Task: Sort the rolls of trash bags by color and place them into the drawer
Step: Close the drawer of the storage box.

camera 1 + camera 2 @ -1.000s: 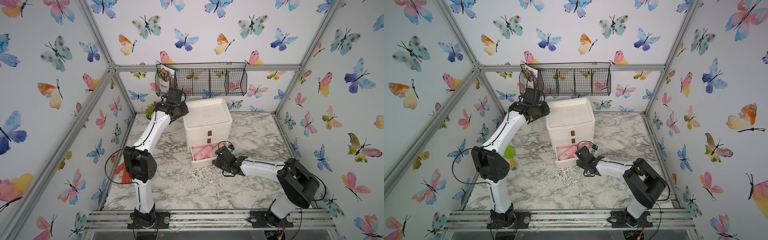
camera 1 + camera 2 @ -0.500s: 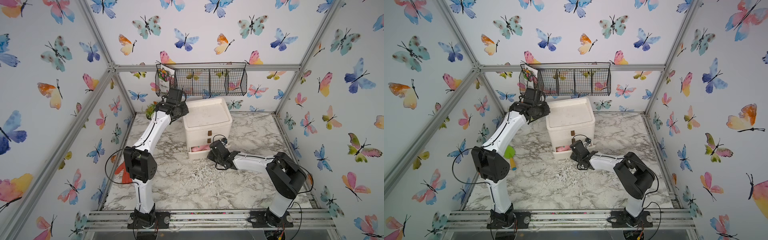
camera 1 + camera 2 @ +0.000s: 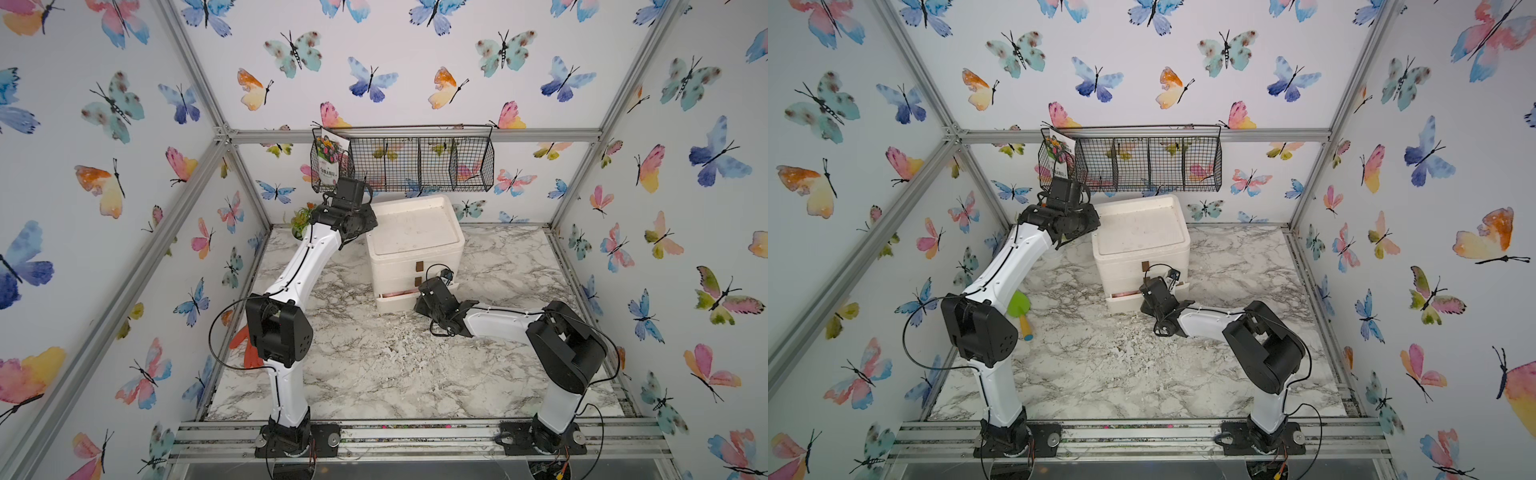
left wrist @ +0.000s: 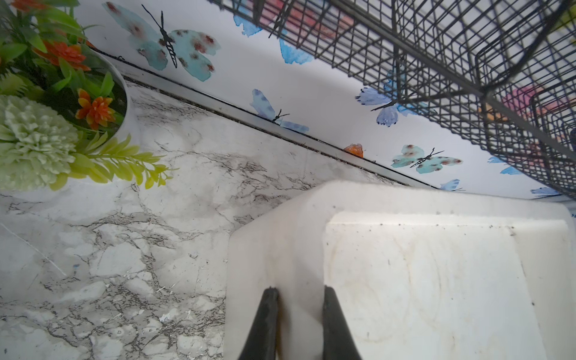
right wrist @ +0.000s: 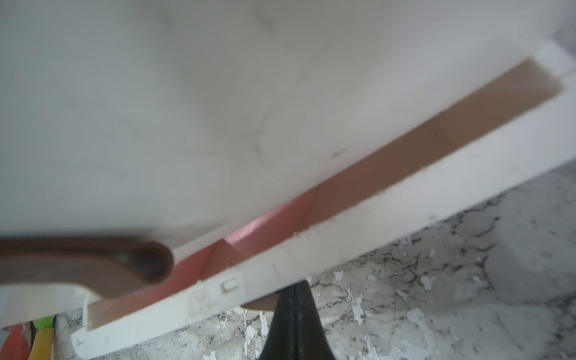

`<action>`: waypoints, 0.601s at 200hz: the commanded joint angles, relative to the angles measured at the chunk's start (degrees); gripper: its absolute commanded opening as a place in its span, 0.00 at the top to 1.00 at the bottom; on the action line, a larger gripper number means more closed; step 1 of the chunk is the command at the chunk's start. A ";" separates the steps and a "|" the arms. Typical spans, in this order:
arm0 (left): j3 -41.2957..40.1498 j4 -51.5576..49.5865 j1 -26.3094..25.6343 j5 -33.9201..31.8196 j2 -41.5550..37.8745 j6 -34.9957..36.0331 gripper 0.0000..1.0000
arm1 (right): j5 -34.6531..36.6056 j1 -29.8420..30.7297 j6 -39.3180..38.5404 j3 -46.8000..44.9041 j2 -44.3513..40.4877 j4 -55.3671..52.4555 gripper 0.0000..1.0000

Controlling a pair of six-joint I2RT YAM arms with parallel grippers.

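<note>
Where the bottom drawer (image 3: 395, 304) hung well out a second ago: it now sits pushed almost flush into the drawer unit (image 3: 415, 237), which stands near the back edge of the worktop (image 3: 374, 374).
Right tool (image 5: 294, 293): tips pressed together and empty, butted low against the drawer's front. It has travelled toward the back edge with the drawer.
Left tool (image 4: 300, 291): clamped across the raised rim of the unit's top at its back left corner, in the same place as a second ago. It appears to be bracing the unit against the push.
Pink rolls (image 5: 258, 230): inside the bottom drawer, now visible only as a pink strip through the narrow slit left open. Their number cannot be told.
Other colours: no green or yellow roll shows in any view. The upper drawers (image 3: 399, 268) are shut, so what they hold cannot be told.
What it means: the pink batch looks stowed and the closing push is nearly finished. A final nudge seems enough to seat the drawer fully.
</note>
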 commanded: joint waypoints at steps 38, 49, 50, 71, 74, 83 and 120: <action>-7.33 -3.96 -1.01 6.57 -7.18 -6.42 1.00 | 0.39 -2.03 -5.05 1.35 0.55 8.16 0.98; -8.22 -3.60 -1.26 6.62 -8.19 -6.66 1.00 | -0.01 -2.17 -5.38 1.94 1.09 8.60 0.98; -8.24 -3.60 -1.32 6.66 -8.24 -6.74 1.00 | -0.08 -2.19 -5.41 1.93 1.11 8.67 0.97; -9.10 -3.73 -1.45 7.12 -9.68 -7.40 1.00 | -1.79 -2.47 -6.11 2.58 2.07 9.94 0.97; -9.21 -3.69 -1.50 7.17 -9.94 -7.43 1.00 | -2.03 -2.55 -6.13 2.56 2.23 10.09 0.97; -9.39 -3.67 -1.72 7.28 -10.58 -7.64 1.00 | -2.71 -2.71 -6.22 2.56 2.57 10.82 0.97; -10.01 -3.51 -2.82 8.11 -12.41 -8.76 1.00 | -6.99 -3.75 -7.35 2.86 4.66 14.99 0.96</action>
